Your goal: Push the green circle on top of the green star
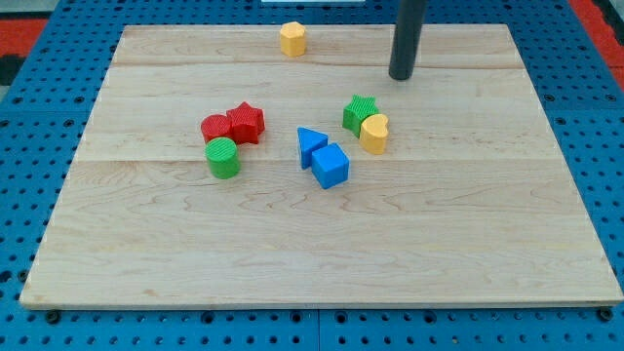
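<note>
Green star [358,112] partly hidden behind touching yellow heart [374,133]

Green circle [223,157] – ribbed cylinder, upright, left of board centre, touching the red blocks above it. Green star [358,112] – upright, right of centre, a yellow block tight against its lower right. Well apart.

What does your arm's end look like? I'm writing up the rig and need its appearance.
Only the rod shows: a straight, dark grey to black cylinder, smooth and plain, entering from the view's top. My tip is a blunt, flat end, the same width as the shaft. No cables, markings or labels are visible on it. The rest of the arm is out of view.
</note>
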`<state>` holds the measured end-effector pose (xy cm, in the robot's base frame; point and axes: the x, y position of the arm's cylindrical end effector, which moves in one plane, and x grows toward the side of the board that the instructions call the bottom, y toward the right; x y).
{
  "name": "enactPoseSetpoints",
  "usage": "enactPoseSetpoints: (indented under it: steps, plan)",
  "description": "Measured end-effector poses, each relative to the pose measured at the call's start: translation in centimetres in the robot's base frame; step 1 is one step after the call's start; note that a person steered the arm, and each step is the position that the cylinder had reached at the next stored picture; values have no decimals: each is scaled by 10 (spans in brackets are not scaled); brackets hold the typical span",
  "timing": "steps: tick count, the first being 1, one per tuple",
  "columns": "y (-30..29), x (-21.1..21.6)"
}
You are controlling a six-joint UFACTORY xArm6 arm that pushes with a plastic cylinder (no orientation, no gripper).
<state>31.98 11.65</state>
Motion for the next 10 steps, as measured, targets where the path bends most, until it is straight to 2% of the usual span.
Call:
enactPoseSetpoints:
  steps: [1, 2, 3, 4, 5, 6, 7, 8, 9, 10]
  plan:
    - [-42, 33]
    - [-6, 41]
    - [-31, 71]
    - [-93, 69]
    - [-145, 49]
    - [-171, 59]
    - [-185, 92]
    - [-235, 58]
    - [-211, 38]
    - [-176, 43]
